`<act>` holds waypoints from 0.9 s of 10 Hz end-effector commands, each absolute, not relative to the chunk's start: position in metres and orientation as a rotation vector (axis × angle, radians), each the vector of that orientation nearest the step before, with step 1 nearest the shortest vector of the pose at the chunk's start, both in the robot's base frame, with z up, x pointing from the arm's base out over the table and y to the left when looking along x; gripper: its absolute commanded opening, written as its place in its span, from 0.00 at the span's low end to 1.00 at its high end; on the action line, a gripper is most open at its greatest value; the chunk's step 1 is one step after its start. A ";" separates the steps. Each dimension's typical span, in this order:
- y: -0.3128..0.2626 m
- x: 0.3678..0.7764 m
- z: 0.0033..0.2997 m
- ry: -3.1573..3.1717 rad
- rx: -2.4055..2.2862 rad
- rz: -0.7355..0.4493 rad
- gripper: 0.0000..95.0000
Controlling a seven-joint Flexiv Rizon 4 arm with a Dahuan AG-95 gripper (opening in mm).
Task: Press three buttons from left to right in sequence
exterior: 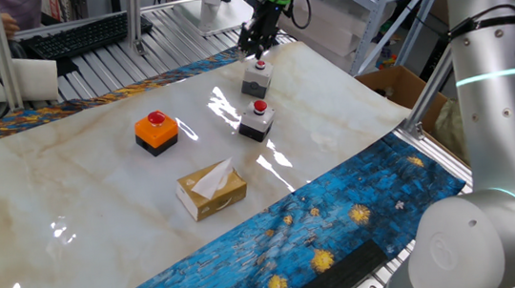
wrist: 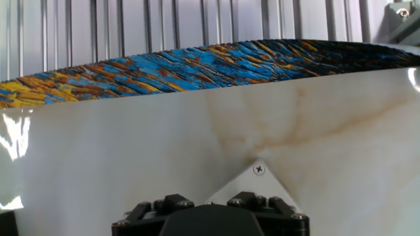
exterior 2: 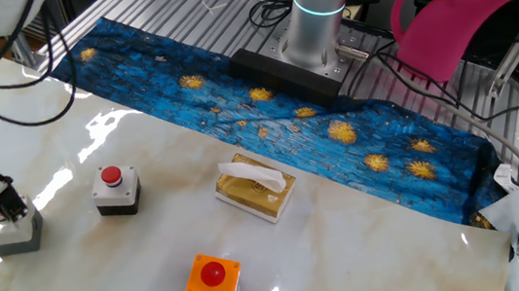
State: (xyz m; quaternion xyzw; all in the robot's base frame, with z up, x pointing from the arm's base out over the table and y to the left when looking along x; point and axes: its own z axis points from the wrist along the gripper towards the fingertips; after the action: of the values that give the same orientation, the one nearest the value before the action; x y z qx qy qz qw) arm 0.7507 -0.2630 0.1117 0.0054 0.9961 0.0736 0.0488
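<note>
In one fixed view, the hand (exterior: 255, 50) is hovering above the far grey button (exterior: 255, 77), last in the row. In the other fixed view, it is covering that cap. The hand view is showing table and cloth; its opening cannot be told.

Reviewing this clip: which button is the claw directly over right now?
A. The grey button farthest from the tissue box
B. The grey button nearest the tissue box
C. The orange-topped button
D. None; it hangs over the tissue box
A: the claw sits directly above the far grey button, away from the tissue box.
</note>
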 end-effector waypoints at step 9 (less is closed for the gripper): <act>-0.294 0.744 0.110 3.063 -0.235 0.167 0.00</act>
State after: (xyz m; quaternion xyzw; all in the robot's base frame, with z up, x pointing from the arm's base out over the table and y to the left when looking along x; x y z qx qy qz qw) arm 0.7434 -0.2934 0.1094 -0.0743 0.9952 0.0547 0.0326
